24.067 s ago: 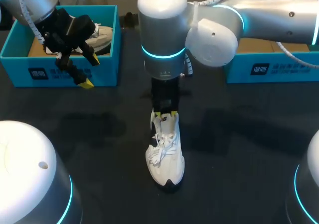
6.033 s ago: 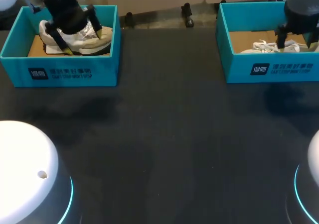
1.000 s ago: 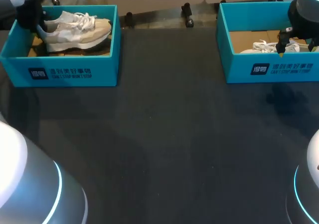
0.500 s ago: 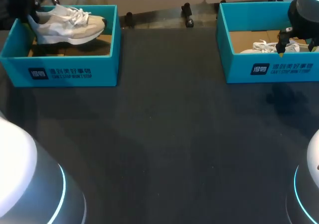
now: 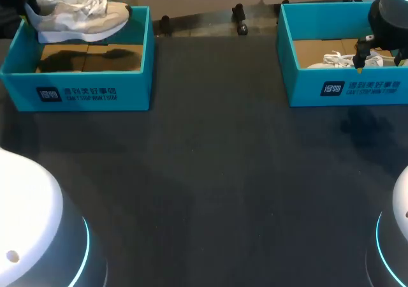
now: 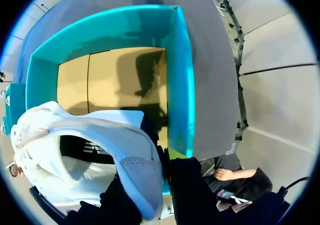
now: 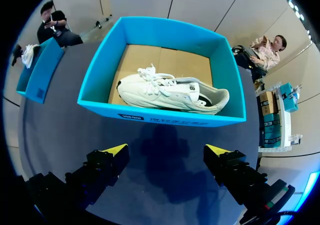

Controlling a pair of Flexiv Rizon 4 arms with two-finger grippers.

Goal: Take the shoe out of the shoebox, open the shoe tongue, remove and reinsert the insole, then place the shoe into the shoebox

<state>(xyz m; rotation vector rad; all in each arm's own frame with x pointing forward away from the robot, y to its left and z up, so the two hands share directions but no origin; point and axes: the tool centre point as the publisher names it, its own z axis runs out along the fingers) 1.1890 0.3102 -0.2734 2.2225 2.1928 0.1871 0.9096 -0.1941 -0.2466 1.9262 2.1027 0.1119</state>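
Yellow-tipped right gripper point(image 7: 166, 150) spread, empty, before right shoebox point(image 5: 347, 86), tabletop point(image 5: 210, 172) far-right corner; white sneaker point(image 7: 170, 92) inside. Far-left corner: left gripper point(image 6: 155, 185) clamped on beige sneaker point(image 5: 80, 14) heel, sneaker above left shoebox point(image 5: 83, 92). Advice: hold grip firm, clear front wall, then lower onto tabletop centre.

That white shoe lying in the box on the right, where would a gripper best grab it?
Probably the heel collar, from above. The shoe seems to sit on its sole in the shoebox with its opening facing up, so one finger could slip inside and the other press outside the heel. The right gripper is open.
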